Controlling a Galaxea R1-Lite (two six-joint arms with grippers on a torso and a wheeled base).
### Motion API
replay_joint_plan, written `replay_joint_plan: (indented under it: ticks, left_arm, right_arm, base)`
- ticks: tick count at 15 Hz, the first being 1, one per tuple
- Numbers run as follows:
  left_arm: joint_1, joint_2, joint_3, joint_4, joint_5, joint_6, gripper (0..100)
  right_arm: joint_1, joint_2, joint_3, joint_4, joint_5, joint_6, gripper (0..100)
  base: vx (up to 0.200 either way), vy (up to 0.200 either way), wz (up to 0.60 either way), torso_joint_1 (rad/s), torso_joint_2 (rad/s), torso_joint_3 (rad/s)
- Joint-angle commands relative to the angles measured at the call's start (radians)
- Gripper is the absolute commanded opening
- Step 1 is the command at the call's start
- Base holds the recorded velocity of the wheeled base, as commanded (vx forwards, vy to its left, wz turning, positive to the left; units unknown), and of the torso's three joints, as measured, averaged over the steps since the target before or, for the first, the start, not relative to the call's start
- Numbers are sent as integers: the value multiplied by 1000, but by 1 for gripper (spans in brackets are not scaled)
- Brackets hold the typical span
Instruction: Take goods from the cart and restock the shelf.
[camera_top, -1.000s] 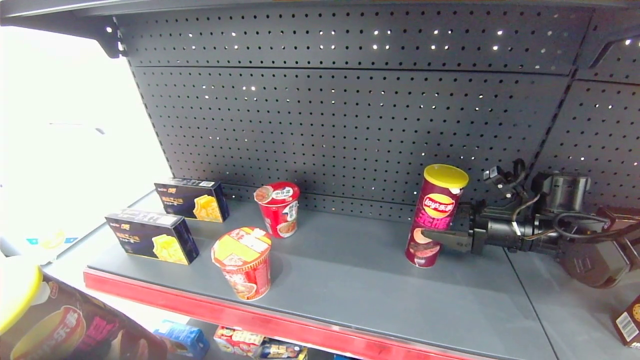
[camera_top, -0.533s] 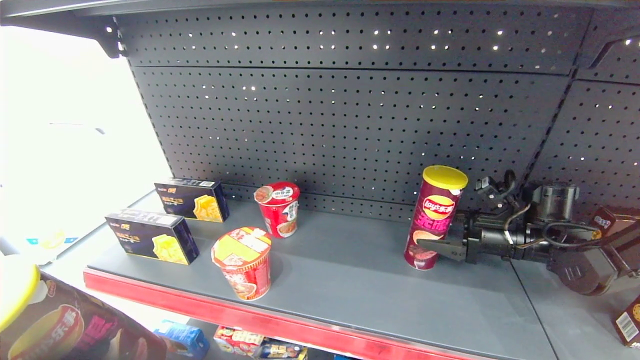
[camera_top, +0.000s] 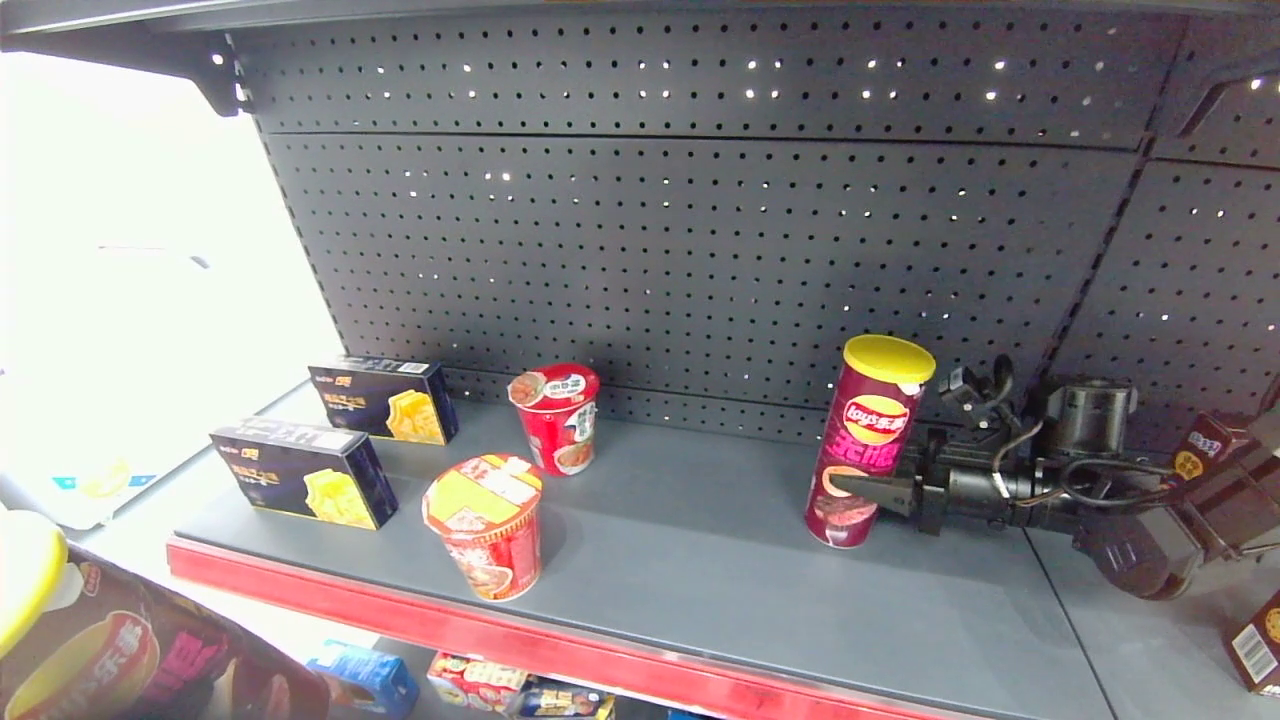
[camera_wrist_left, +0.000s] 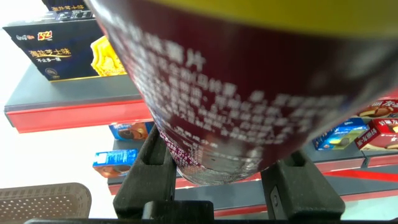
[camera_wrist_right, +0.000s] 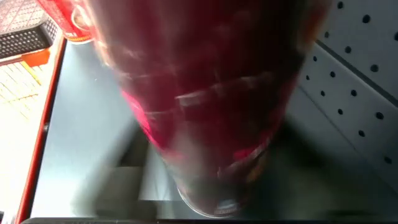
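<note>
Chip canister (camera_top: 868, 440), maroon with a yellow plastic lid, slightly tilted near the back right of the shelf (camera_top: 700, 570), its base at or just above the deck; contact cannot be confirmed. The right end effector (camera_top: 862, 485) is closed on the lower half of the canister, reaching in from the right. Judged handling: a light, stiff paperboard tube with a smooth, somewhat slippery wall, tall and narrow, so easily toppled. The contents are fragile, so a moderate squeeze across the mid to lower body suits it better than a hold on the lid. A second chip canister (camera_wrist_left: 249, 93) is clamped in the left end effector (camera_wrist_left: 227, 180), held low in front of the shelf's left end. Open room: bare deck lies between the first canister and the two cup noodles (camera_top: 487, 525), which stand well apart from it; two dark boxes (camera_top: 300, 472) lie farther left. Limits: the pegboard back panel (camera_top: 650, 250) close behind, the red front lip (camera_top: 500, 630), and a small box (camera_top: 1255, 640) at the far right.
</note>
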Motion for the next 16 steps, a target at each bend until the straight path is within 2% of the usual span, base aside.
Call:
replay_joint_plan:
  ticks: [1,4,16]
  left_arm:
    - [0,-8,1,-1,1,0,0]
    - [0,-8,1,-1,1,0,0]
    - [0,-30,3,-1,7,-1,0]
  right_arm:
    - [-1,-5,2,1,0,1,0]
    - [-1,-15,3,-1,-2,1,0]
    - [28,-359,327,-8,1,-9,0]
  base:
    - [0,0,0,0,0,0]
    - [0,0,0,0,0,0]
    - [0,0,0,0,0,0]
